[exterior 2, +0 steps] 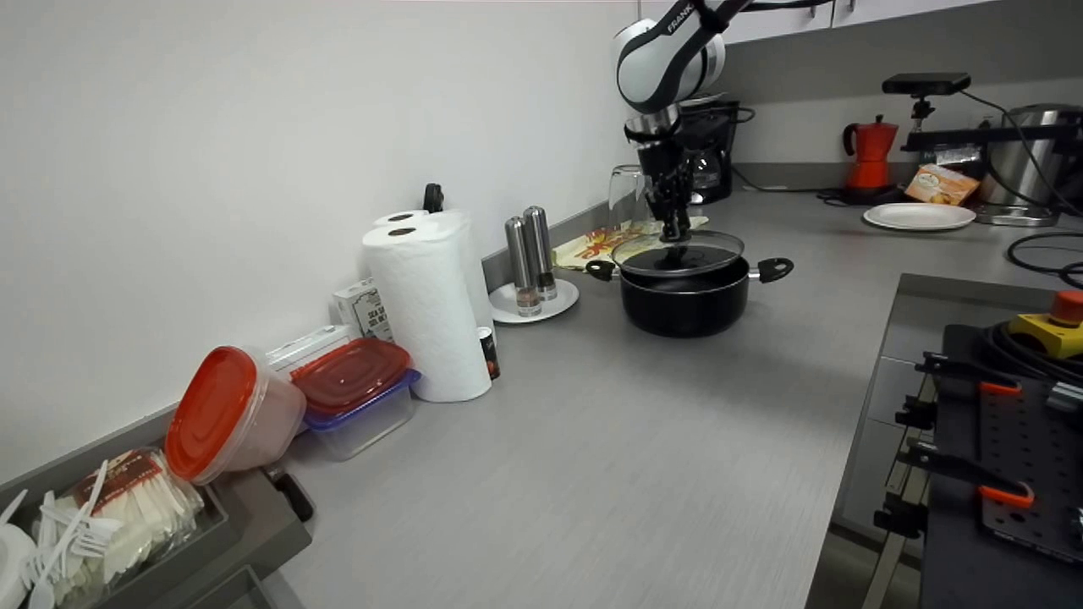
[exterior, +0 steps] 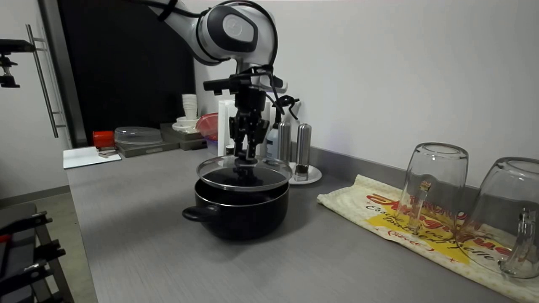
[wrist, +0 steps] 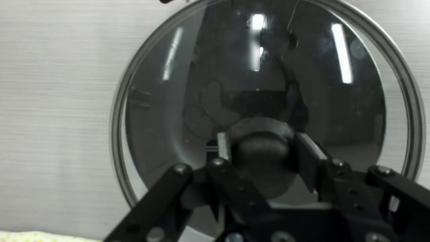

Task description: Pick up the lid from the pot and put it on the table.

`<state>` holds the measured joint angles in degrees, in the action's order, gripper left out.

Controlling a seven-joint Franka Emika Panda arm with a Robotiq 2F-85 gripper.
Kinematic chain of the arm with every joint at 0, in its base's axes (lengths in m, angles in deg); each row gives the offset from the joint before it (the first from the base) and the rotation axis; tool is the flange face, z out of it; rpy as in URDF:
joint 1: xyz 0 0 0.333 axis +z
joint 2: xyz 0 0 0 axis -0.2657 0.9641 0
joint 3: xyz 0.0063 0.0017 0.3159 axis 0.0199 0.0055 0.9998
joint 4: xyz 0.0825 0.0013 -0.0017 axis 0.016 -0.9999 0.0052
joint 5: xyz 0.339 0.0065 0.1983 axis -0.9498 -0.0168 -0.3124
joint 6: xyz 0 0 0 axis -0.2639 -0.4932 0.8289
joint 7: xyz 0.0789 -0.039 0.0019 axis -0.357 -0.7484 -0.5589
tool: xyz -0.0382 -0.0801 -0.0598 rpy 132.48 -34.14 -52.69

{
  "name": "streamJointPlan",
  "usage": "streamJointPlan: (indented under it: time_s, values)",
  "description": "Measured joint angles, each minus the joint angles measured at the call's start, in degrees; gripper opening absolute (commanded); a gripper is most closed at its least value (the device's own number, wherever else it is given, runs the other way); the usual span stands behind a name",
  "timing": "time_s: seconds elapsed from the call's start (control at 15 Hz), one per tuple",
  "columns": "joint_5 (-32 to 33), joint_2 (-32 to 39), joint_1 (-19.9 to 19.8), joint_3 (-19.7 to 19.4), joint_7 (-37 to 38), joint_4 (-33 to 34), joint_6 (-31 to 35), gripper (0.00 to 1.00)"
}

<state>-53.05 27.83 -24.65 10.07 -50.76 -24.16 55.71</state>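
Note:
The see-through glass lid (exterior: 244, 179) has a metal rim and a black knob. It hangs slightly tilted a little above the black pot (exterior: 242, 221), with a gap between them; both also show in an exterior view, the lid (exterior 2: 677, 258) above the pot (exterior 2: 684, 311). My gripper (exterior: 245, 155) is above the lid's middle, shut on its knob. In the wrist view the fingers of the gripper (wrist: 267, 146) stand on both sides of the knob, and the lid (wrist: 255, 101) fills most of the picture. The pot stands on the grey table (exterior: 160, 252).
Two upturned glasses (exterior: 438, 185) stand on a printed cloth (exterior: 362, 198) by the wall. Two steel mills (exterior 2: 531, 262) on a white plate (exterior 2: 558, 306) stand beside the pot. Paper towel rolls (exterior 2: 427, 313) and plastic containers (exterior 2: 360, 423) stand farther along the wall. A white plate (exterior 2: 918, 216) lies beyond the pot.

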Motion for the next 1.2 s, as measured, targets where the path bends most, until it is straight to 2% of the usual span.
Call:
streamJointPlan:
  time_s: [0.33, 0.6, 1.2]
  values:
    - [-0.01, -5.42, 0.53, 1.55, -3.44, 2.38, -0.79, 0.24]
    - [-0.93, -9.69, 2.21, 4.37, -6.86, 2.38, -2.52, 0.24]
    - [-5.49, -15.09, 11.15, 13.06, -12.15, -4.68, -4.73, 0.24]
